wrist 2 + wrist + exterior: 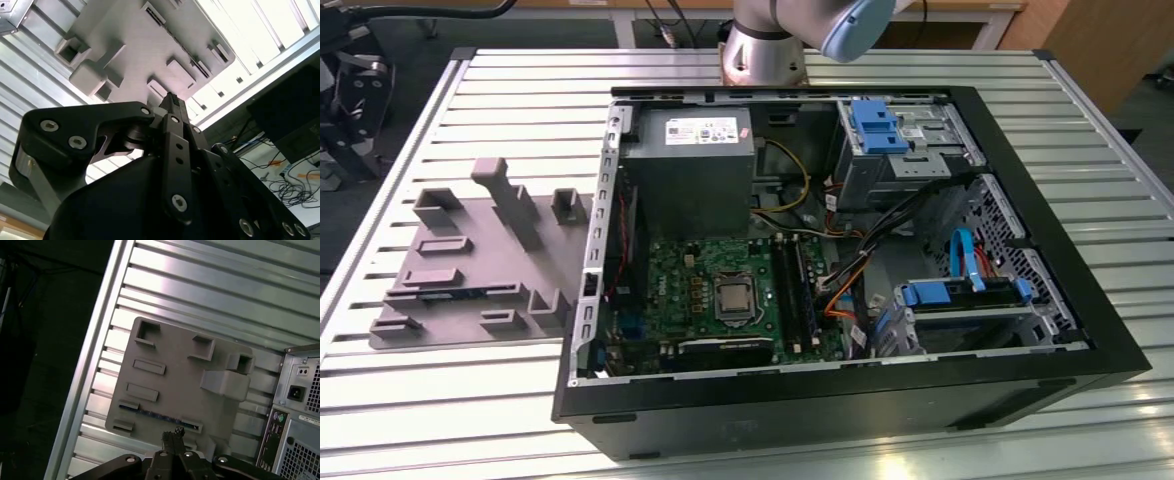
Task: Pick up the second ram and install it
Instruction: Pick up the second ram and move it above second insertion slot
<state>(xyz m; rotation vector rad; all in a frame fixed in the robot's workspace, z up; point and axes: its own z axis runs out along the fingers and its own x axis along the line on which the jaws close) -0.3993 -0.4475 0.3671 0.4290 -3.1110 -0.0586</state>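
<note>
Slatted metal bench (454, 100) under bright light, with an open computer case (854, 410) set on it and a grey holder tray (467, 250) laid beside the case toward the exterior view's left. Second ram (160, 416) is seen seated in a slot of that tray, ungrasped; hand (173, 433) is poised over the tray near the stick, pressed together, nothing pinched. Approach is judged in hand, pick not yet made: the hand would have to be spread and lined up across the stick's thin edge.

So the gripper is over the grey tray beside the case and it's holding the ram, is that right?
Not quite. The gripper is over the grey tray beside the case, but it holds nothing: the first wrist view shows the ram lying in its slot on the tray.
</note>
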